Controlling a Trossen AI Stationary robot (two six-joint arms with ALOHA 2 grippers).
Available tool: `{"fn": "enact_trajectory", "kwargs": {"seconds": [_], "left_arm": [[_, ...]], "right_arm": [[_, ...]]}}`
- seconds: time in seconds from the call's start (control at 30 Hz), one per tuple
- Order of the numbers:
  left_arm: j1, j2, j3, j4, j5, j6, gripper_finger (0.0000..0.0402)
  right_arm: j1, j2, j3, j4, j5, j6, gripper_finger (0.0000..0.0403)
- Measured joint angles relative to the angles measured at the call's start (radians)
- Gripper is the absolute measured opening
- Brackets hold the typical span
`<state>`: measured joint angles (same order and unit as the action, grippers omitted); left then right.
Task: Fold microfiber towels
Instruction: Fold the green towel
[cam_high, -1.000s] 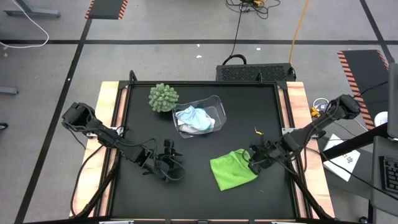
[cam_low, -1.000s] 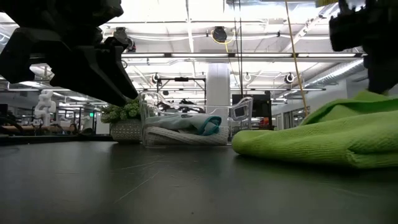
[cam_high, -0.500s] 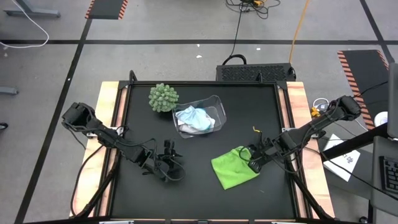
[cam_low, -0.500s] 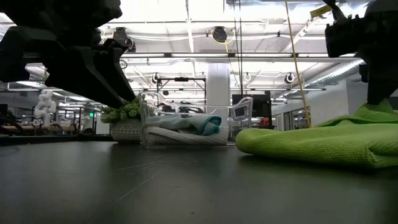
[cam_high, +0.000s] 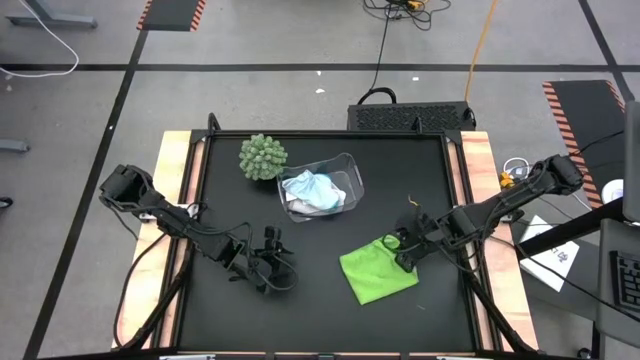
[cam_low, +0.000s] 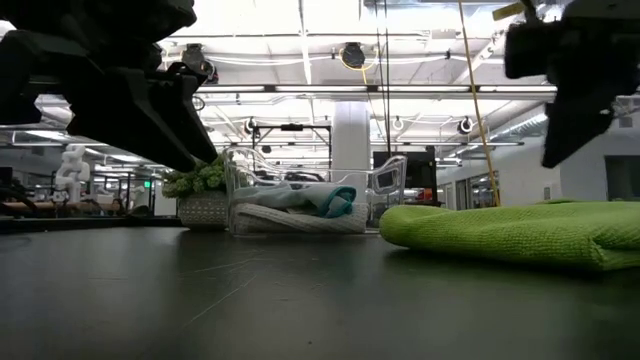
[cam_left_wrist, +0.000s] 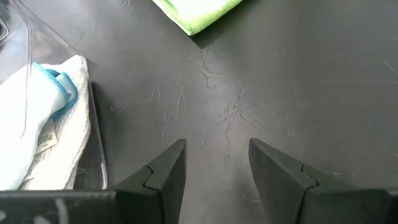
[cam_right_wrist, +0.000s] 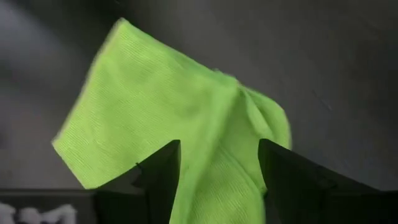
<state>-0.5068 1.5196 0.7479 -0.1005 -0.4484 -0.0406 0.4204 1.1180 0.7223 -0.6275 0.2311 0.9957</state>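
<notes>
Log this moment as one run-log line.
right gripper: open, above lime green towel | left gripper: open, waiting | white and blue towels: in bin

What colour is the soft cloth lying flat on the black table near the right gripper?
Lime green: the soft microfiber cloth shows best in the right wrist view.

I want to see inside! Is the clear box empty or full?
Not empty. The clear bin holds a white towel and a light blue towel bunched together.

No wording or numbers are reading clearly from here. A small tag (cam_left_wrist: 45, 144) is showing on the white towel (cam_left_wrist: 50, 155) in the bin, but its print is staying too tiny to read.
</notes>
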Motion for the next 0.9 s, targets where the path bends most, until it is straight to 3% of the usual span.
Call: {"fn": "enact_trajectory", "kwargs": {"seconds": [0.43, 0.9], "left_arm": [[0.0, 0.0, 0.0, 0.002, 0.0, 0.003, 0.0175], [0.0, 0.0, 0.0, 0.0, 0.0, 0.006, 0.0175]], "right_arm": [[-0.131, 0.252, 0.0, 0.085, -0.174, -0.151, 0.0172], [-0.14, 0.226, 0.0, 0.196, -0.197, -0.181, 0.0166]]}}
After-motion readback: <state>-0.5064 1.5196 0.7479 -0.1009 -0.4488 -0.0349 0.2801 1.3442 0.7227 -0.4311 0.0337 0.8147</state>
